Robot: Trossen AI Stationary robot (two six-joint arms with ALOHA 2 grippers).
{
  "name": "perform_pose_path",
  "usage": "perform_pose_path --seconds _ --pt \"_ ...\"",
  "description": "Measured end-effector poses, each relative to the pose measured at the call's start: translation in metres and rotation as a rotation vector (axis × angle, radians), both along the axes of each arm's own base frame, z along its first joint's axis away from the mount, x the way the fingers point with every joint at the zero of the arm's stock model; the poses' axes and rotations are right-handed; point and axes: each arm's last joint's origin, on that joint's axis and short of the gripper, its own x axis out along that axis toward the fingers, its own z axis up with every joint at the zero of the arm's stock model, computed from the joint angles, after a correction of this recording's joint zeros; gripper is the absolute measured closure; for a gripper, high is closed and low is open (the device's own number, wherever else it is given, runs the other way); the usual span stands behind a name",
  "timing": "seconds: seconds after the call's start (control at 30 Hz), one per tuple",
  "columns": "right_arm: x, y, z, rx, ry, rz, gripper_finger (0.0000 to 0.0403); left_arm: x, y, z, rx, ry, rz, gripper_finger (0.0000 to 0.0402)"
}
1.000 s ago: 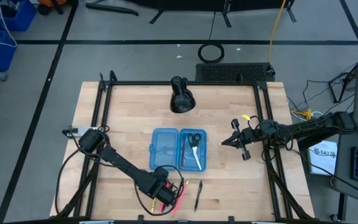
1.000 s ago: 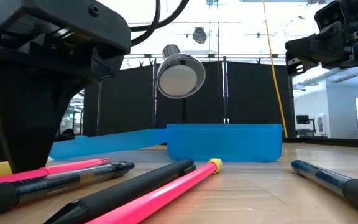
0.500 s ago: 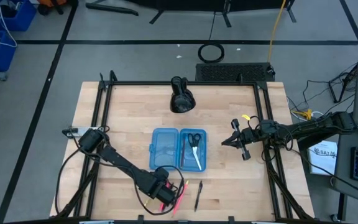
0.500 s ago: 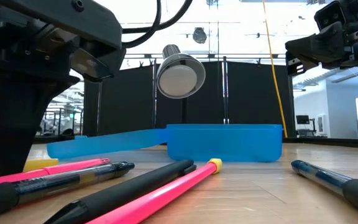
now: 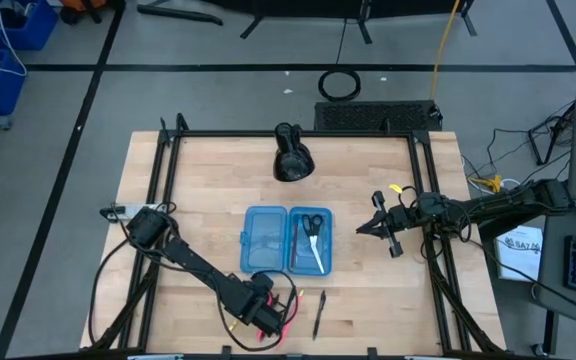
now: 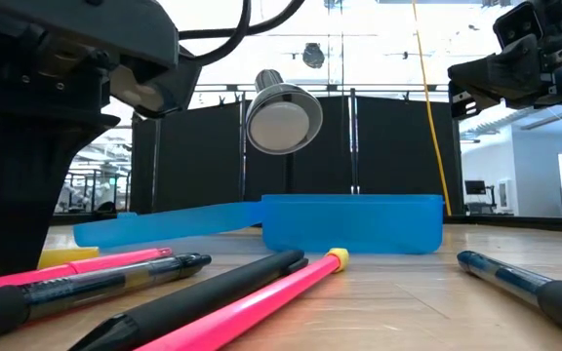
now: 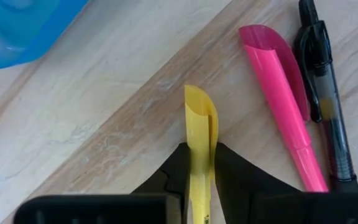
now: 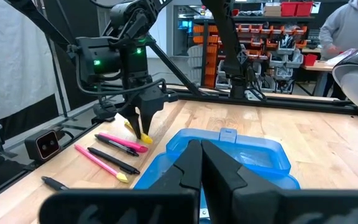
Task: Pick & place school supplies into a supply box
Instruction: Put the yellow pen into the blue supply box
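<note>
Yellow pen (image 7: 201,143) is pinched in the left gripper (image 7: 197,165) near the table's (image 5: 198,180) front edge, beside a pink pen (image 7: 284,118) and black pen (image 7: 322,87). The box (image 5: 286,240) lies open mid-table, scissors (image 5: 313,225) inside. The right gripper (image 5: 361,230) hangs clenched and empty near the right edge.

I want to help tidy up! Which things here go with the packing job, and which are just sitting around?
Part of the job:
- supply box, open
- scissors, already inside it
- yellow pen, pinched in the left gripper
- pink pen
- black pens

Just sitting around:
- black dome-shaped lamp
- cable coil on the floor
- right gripper, shut, waiting beside the box
</note>
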Motion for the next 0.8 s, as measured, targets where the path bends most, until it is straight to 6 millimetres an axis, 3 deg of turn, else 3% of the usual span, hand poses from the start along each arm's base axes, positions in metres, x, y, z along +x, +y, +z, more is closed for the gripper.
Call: perform_pose_path --seconds 0.5,0.67,0.8 --pt "0.000 0.000 0.000 0.004 0.001 0.000 0.0403 0.002 0.003 0.016 0.079 0.029 -0.011 0.0336" --pt "0.000 0.000 0.000 0.004 0.004 0.000 0.0403 0.002 0.002 0.039 0.113 0.059 -0.015 0.0335" --pt "0.000 0.000 -0.001 0.004 0.006 0.001 0.0403 0.001 0.000 0.072 0.175 0.053 -0.035 0.0335"
